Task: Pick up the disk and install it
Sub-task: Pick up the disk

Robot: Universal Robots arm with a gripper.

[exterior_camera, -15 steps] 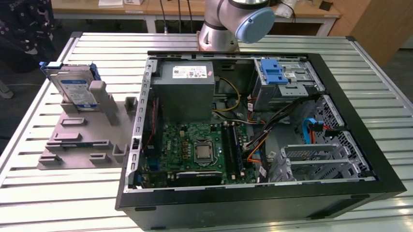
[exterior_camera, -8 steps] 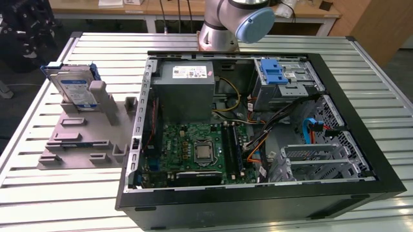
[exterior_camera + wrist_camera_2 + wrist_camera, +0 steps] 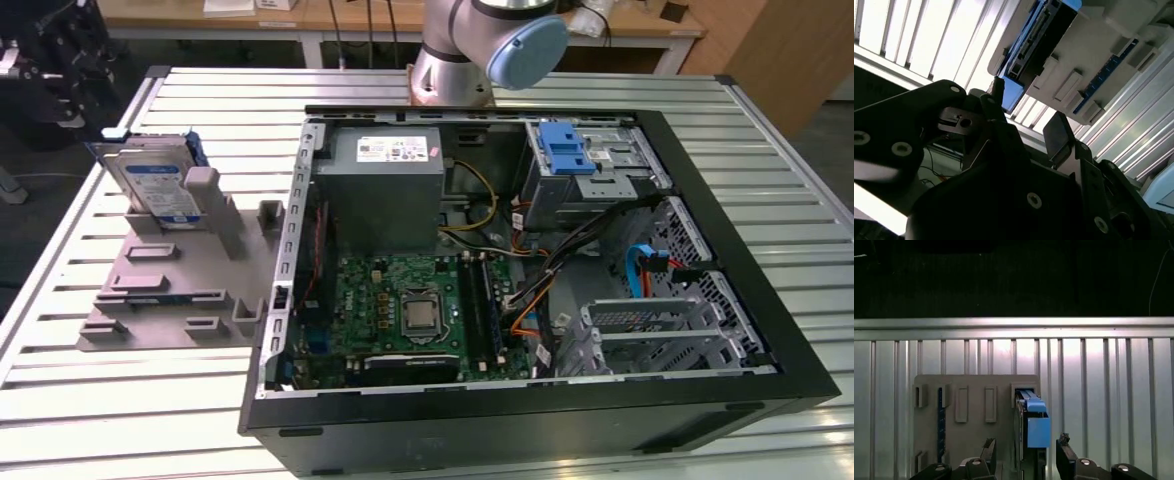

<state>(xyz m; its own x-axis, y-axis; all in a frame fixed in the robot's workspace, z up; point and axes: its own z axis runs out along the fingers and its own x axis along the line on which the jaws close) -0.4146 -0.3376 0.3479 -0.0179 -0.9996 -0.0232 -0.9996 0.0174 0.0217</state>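
The disk [image 3: 158, 187] stands on edge in a slot of the grey holder [image 3: 174, 290], on the table at the exterior view's left. It is silver-grey with a white and blue label and a blue frame. In the first wrist view the disk [image 3: 1035, 426] appears edge-on, its blue frame on top. My gripper [image 3: 1026, 450] is open, one black finger [image 3: 988, 449] on each side of the disk's line. It hangs apart from the disk with nothing between the fingers. In the second wrist view the gripper [image 3: 1026, 111] points toward the disk [image 3: 1040, 37] in the holder [image 3: 1089, 65].
An open computer case [image 3: 534, 400] lies at the exterior view's right of the holder. Inside are a grey power-supply box [image 3: 380, 190], a green board [image 3: 414, 310] and a drive bay with a blue latch [image 3: 567, 150]. The table [image 3: 120, 410] is slatted metal. The arm's base [image 3: 461, 50] stands behind the case.
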